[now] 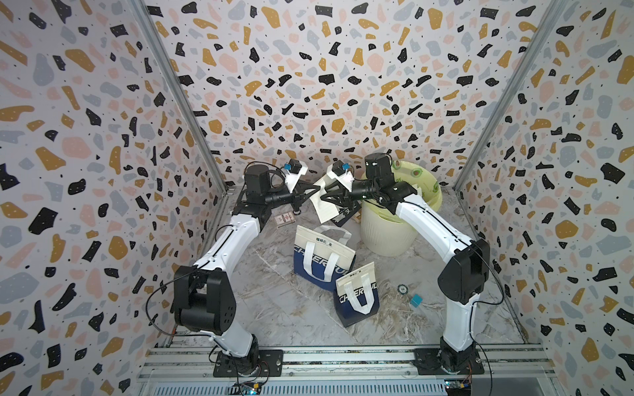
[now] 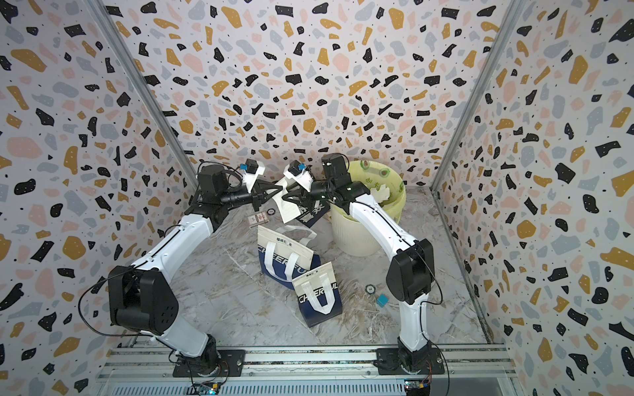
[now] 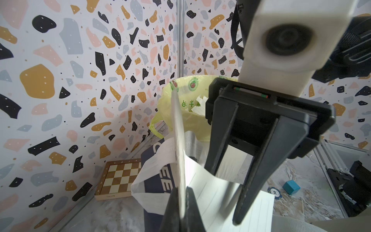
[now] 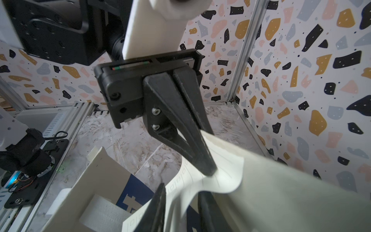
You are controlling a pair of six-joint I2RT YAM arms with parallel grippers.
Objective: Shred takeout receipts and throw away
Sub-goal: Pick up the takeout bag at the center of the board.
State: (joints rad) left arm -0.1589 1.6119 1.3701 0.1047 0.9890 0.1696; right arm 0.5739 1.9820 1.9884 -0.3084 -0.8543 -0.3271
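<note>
Right wrist: my left gripper (image 4: 208, 170) pinches a receipt (image 4: 224, 178); right gripper (image 4: 182, 204) jaws apart, straddling it. Scraps (image 2: 380, 193) lie in the bin (image 2: 360, 240); this sheet untorn, I judge.

Larger tote bag (image 2: 286, 255) is showing CHEERFUL on its navy band, partly under handles; smaller tote bag (image 2: 319, 296) is showing the same.

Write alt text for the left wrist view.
The left pincer, shut, grips a lined receipt edge-on; the right pincer faces it, jaws apart astride the same sheet. Behind: a yellow-lined bin holding white scraps, a navy tote bag and a chessboard.
</note>
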